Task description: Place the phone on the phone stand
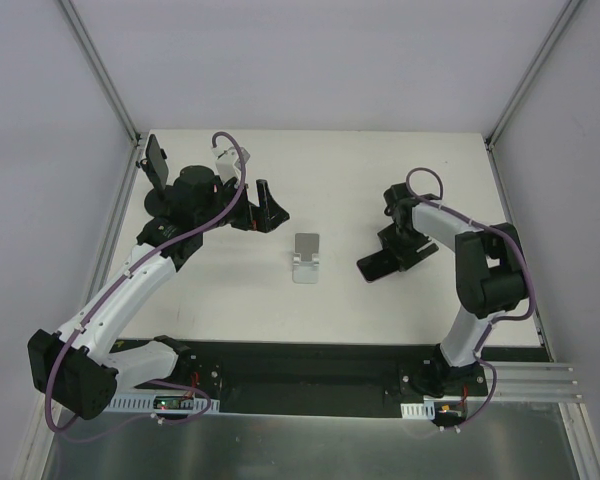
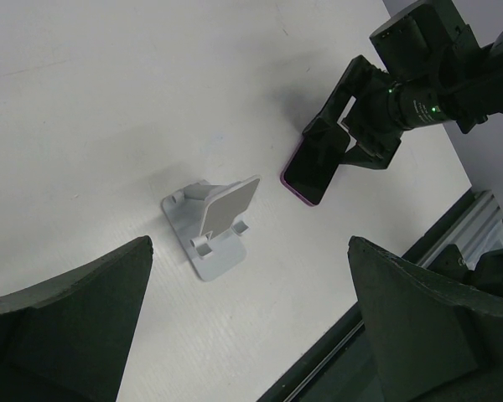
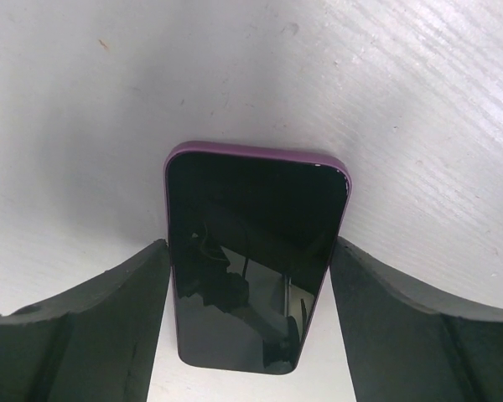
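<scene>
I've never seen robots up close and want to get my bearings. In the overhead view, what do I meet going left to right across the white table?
left gripper → phone stand → phone

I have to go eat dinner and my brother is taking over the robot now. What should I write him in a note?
Left gripper: open, empty, raised above the table, left of the middle.
Right gripper: closing on the sides of the purple-cased phone, screen up, down at table level.
Phone stand: empty, upright, between the arms.
Done: phone reached.
Left: grasp it, lift it and set it on the stand.
</scene>
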`<state>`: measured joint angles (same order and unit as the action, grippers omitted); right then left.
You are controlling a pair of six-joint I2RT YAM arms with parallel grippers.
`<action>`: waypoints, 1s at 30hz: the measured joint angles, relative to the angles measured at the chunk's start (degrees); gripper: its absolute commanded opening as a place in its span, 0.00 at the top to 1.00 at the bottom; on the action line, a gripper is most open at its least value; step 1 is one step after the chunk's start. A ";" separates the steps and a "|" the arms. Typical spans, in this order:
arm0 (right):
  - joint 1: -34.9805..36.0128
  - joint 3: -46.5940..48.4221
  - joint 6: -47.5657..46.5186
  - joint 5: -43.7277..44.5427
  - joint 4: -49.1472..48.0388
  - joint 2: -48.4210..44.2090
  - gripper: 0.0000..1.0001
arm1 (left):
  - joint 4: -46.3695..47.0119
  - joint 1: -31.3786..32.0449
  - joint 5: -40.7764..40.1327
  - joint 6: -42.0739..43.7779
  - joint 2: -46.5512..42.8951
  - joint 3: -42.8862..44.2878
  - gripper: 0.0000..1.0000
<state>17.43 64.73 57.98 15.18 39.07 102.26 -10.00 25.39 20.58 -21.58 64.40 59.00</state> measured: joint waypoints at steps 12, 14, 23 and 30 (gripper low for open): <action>2.05 -2.58 0.48 2.97 -2.38 -1.86 0.71 | 0.00 0.00 0.04 0.02 0.00 0.00 0.01; 2.80 -3.80 0.52 4.02 -3.67 -2.86 0.82 | 0.00 0.00 0.11 0.00 0.00 0.00 0.01; 7.76 -10.86 -0.87 10.14 -10.82 -8.04 0.99 | 0.00 0.00 0.04 0.02 -0.02 0.00 0.01; 10.78 -13.55 -5.60 10.80 -15.08 -10.01 0.99 | 0.00 0.00 -0.04 0.02 -0.02 0.00 0.01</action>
<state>28.21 51.18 52.38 25.98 23.99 92.25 -10.00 25.39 20.53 -21.56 64.38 59.00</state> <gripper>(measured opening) 0.716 0.992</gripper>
